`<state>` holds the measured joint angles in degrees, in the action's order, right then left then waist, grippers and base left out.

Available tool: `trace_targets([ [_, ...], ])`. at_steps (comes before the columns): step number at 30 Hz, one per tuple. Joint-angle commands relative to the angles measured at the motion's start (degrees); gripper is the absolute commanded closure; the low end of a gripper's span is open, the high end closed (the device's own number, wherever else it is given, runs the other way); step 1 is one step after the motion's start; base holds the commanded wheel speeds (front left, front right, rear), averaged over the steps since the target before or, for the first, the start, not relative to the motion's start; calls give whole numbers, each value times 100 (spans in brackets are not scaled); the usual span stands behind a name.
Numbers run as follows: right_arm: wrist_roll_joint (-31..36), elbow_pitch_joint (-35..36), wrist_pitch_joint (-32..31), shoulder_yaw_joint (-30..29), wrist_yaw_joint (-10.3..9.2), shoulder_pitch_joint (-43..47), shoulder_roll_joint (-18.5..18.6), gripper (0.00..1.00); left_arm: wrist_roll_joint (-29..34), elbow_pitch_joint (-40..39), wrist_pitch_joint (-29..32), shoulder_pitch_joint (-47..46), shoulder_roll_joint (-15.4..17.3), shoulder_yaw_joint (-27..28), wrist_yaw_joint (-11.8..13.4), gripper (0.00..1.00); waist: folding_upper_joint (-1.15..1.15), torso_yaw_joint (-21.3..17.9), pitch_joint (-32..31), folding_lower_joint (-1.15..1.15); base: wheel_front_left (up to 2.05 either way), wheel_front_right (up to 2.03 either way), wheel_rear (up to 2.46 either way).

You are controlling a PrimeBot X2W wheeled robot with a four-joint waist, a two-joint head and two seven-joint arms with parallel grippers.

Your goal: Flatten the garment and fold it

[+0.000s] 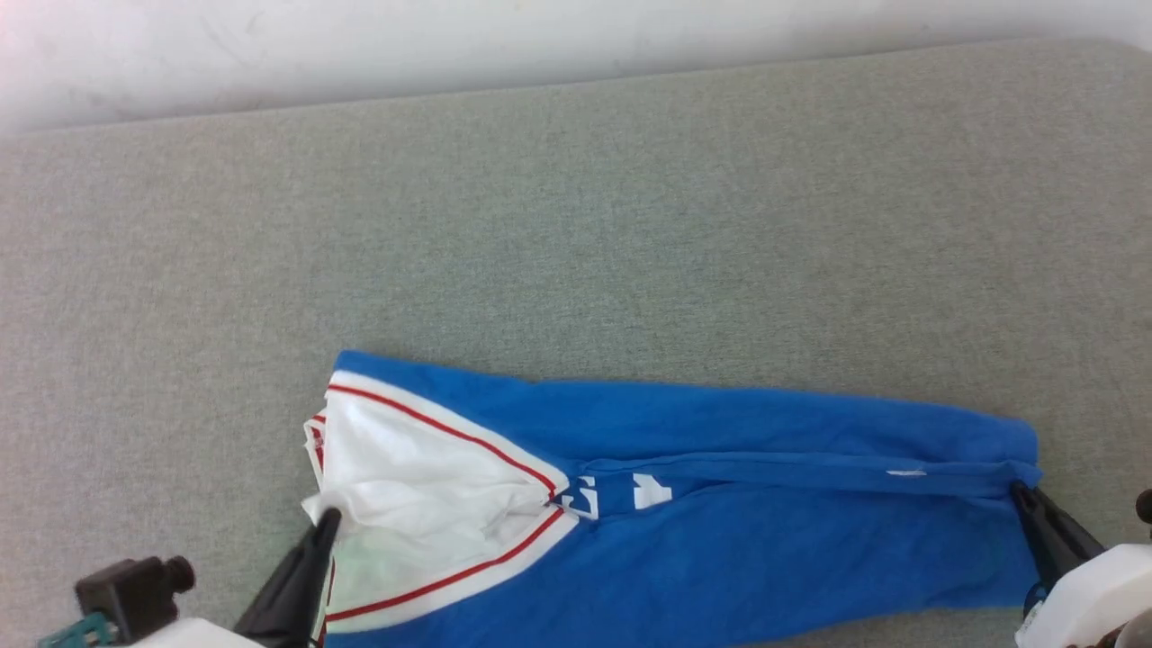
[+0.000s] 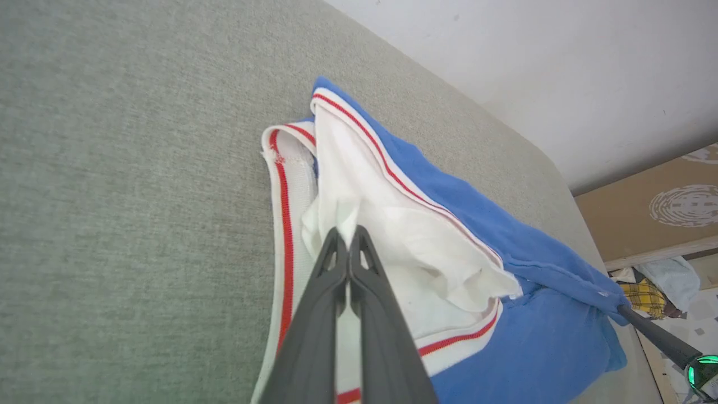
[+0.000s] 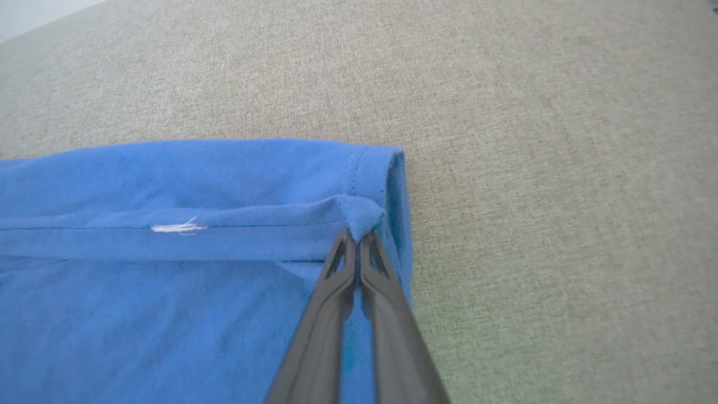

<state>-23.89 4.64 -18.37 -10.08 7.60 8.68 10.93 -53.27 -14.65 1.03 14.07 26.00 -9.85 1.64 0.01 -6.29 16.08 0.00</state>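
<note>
The royal-blue garment lies stretched left to right across the near part of the grey table, folded lengthwise, with its white sleeve and red-and-white trim at the left end. My left gripper is shut on a bunched bit of the white sleeve cloth. My right gripper is shut on a pinched corner of the blue hem at the right end. Parts of white printed characters peek out at the fold.
The grey fabric-covered table stretches far behind the garment, its back edge meeting a white wall. In the left wrist view, beyond the table's corner, are a brown board and some cloth items on the floor.
</note>
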Motion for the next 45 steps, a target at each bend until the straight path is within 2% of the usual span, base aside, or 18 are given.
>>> trace_targets([
  [1, 52, -44, 57, 0, -11, -5, 5, 0, 99, 83, 55, -62, 6, -63, 65, 61, -1, -41, -50, 0, 0, 0, 0],
  [2, 52, -60, 56, -3, -11, -22, 10, 0, 127, 115, 77, -81, 5, -86, 98, 0, -1, -51, -63, 0, 0, 0, 0],
  [9, -367, 301, -32, -325, -11, -35, -5, 0, 88, -15, -124, -110, -135, 83, 264, 0, -1, -70, -107, 0, 0, 0, 0],
  [13, -544, 612, -133, -776, -11, 2, -83, 0, 186, -321, -592, -60, -214, 419, 371, 0, -1, -56, -85, 0, 0, 0, 0],
  [17, -318, 604, -192, -1126, -11, 8, -226, 0, 728, -549, -1224, -149, -246, 732, 615, 0, -1, 4, 8, 0, 0, 0, 0],
  [26, -95, -25, -468, -885, -11, -167, -505, 0, 2259, -661, -1565, -539, -293, 604, 964, 0, -1, 207, 188, 0, 0, 0, 0],
  [33, -47, -433, -630, -566, -11, -297, -515, 0, 2663, -533, -1580, -578, -355, 378, 1050, 0, -1, 353, 214, 0, 0, 0, 0],
  [34, -51, -505, -709, -558, -11, -293, -527, 33, 2669, -511, -1581, -585, -371, 359, 1050, 0, -1, 377, 202, 0, 0, 0, 0],
  [35, -40, -560, -786, -556, -11, -286, -537, 77, 2666, -488, -1581, -590, -389, 343, 1050, 0, -1, 399, 192, 0, 0, 0, 0],
  [36, -33, -606, -847, -588, -11, -284, -555, 100, 2661, -465, -1582, -598, -403, 327, 1044, 0, -1, 420, 181, 0, 0, 0, 0],
  [45, 184, -462, -919, -1048, -11, -385, -554, 100, 2620, -335, -1586, -620, -447, 316, 1030, 0, -1, 451, 84, 0, 0, 0, 0],
])
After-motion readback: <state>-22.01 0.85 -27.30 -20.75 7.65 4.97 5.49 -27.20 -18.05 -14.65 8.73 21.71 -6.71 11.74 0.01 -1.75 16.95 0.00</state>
